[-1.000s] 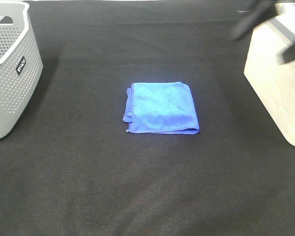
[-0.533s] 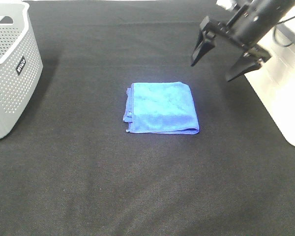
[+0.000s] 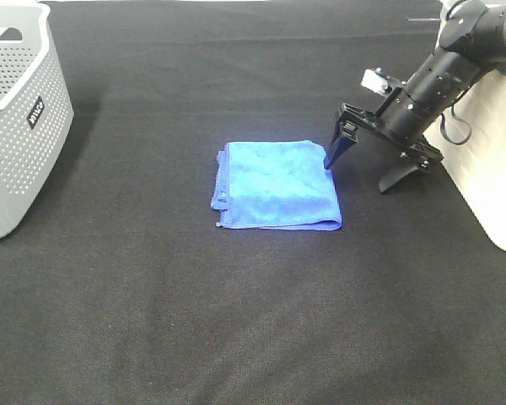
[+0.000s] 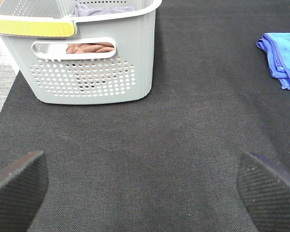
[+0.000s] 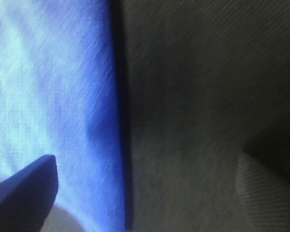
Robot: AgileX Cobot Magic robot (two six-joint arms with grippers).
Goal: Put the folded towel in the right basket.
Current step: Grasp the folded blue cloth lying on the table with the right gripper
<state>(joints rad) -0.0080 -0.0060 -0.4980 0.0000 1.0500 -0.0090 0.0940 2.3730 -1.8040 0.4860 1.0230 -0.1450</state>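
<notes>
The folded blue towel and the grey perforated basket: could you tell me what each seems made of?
The folded blue towel looks like soft microfibre cloth: fuzzy matte nap, hemmed edge. The grey perforated basket is probably moulded plastic: smooth rigid walls, regular holes.

The right gripper [image 3: 357,177] comes down from over the right basket [image 3: 481,160] toward the tabletop [image 3: 236,321], now straddling the towel's [image 3: 274,196] right edge.

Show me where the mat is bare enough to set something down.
Bare mat runs across the front, before the towel, and between towel and left basket. Crowded: the gap between towel and right basket, where the open right hand sits.
</notes>
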